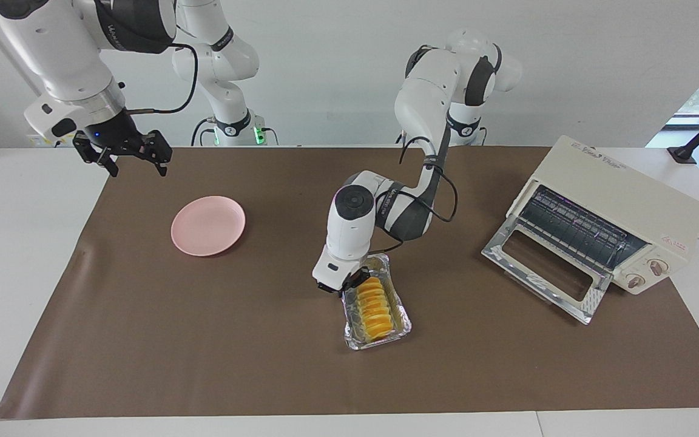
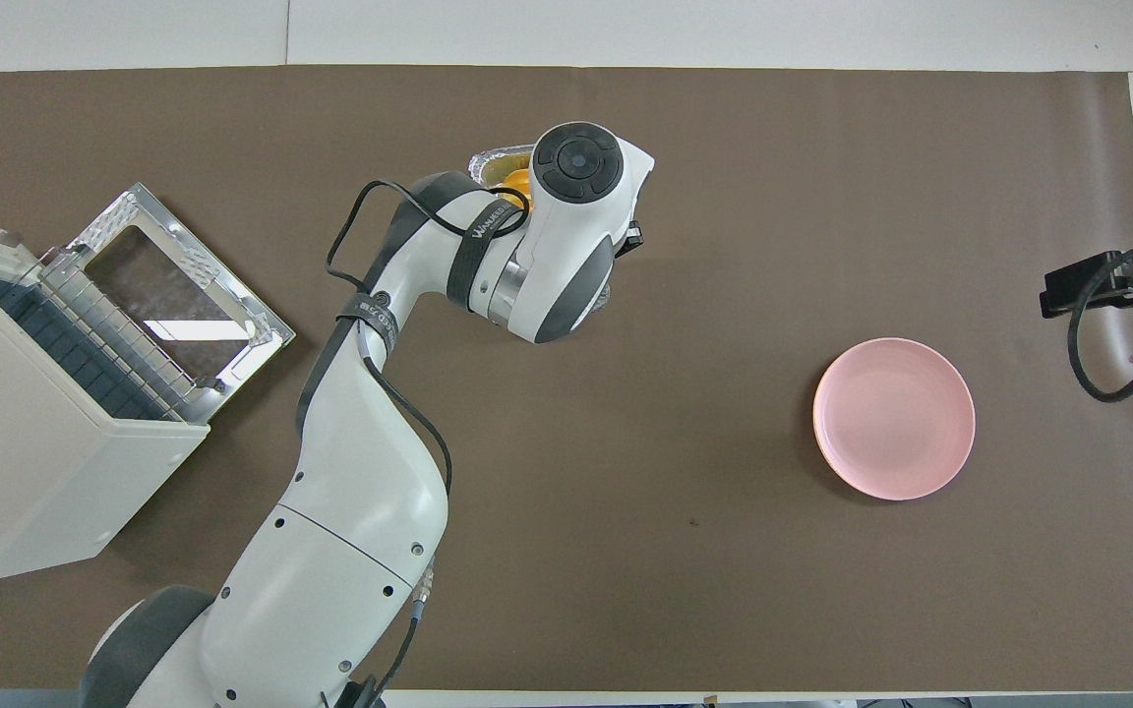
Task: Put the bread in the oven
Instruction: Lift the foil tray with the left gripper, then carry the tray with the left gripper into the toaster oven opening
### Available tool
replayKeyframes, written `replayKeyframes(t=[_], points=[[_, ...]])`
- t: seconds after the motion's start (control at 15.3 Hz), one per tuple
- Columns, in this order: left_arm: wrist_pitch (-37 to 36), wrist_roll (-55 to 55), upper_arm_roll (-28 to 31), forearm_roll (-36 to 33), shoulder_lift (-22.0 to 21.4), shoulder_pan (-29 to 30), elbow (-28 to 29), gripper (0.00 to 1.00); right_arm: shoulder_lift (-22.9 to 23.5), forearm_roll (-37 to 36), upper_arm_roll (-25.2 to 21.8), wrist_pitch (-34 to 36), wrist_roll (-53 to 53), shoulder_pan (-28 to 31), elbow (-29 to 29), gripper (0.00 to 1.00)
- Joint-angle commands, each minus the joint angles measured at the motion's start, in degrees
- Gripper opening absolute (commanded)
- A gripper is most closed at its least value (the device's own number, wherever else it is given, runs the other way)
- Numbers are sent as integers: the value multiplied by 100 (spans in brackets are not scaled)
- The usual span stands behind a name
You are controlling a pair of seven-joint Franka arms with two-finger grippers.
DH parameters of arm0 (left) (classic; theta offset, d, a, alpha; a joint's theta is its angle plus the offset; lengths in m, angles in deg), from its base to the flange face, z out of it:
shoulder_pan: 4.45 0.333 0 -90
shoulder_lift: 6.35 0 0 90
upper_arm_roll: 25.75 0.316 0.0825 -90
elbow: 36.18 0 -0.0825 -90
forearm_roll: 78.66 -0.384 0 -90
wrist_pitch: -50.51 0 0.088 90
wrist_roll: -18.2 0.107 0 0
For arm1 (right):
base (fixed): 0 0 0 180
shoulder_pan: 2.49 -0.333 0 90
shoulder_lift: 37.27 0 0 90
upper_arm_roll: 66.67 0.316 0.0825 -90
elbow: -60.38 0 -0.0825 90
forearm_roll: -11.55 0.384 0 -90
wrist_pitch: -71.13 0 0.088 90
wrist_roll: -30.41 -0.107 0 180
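Bread [image 1: 373,306] lies in the foil tray [image 1: 402,322] at lower centre of the facing view; left gripper [image 1: 349,283] is clamped on the tray's rim at its upper corner. Oven [image 1: 619,206] stands at right, its door [image 1: 543,267] dropped open. Pink plate [image 1: 208,224] sits left of centre. Right gripper [image 1: 132,156], fingers spread and empty, waits at upper left

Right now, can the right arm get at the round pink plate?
Probably yes. The right gripper hangs open above the mat's edge beside the round pink plate, nothing between them. The left gripper is shut on the foil tray mid-table, well clear.
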Motion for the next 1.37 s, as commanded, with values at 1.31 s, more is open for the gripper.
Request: replayKeyframes(t=[1.31], points=[[-1390, -1137, 2180, 41, -1736, 991, 1510, 0, -80, 109, -12, 102, 165, 43, 44, 100]])
